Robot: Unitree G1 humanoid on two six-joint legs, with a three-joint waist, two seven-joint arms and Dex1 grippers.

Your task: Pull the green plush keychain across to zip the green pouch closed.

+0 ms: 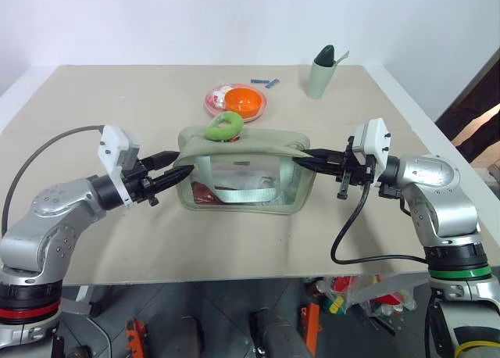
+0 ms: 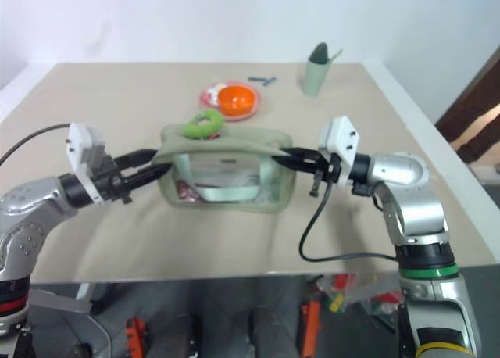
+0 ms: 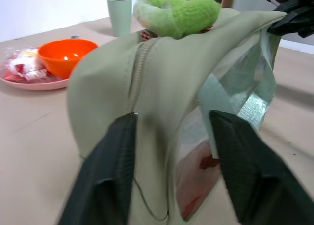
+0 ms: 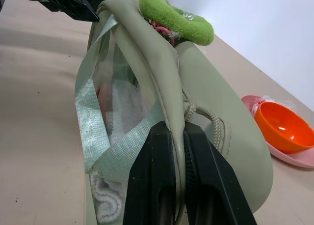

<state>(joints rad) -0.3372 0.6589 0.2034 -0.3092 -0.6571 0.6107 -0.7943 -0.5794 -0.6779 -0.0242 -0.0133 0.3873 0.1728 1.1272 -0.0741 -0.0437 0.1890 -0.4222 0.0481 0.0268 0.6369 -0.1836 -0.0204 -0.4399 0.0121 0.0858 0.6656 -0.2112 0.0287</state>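
The green pouch (image 1: 244, 170) sits in the middle of the surface (image 1: 109, 100). The green plush keychain (image 1: 224, 126) lies on top of it. The right gripper (image 1: 306, 158) has its fingers pinched tight on the pouch's end. The left gripper (image 1: 173, 165) has 2 fingers spread partway around the other end.

A beige table (image 1: 117, 241) carries the green pouch (image 1: 246, 174) near its middle. Behind it sits a pink plate (image 1: 215, 104) holding an orange bowl (image 1: 243, 101); a pale green cup (image 1: 320, 78) stands farther right.
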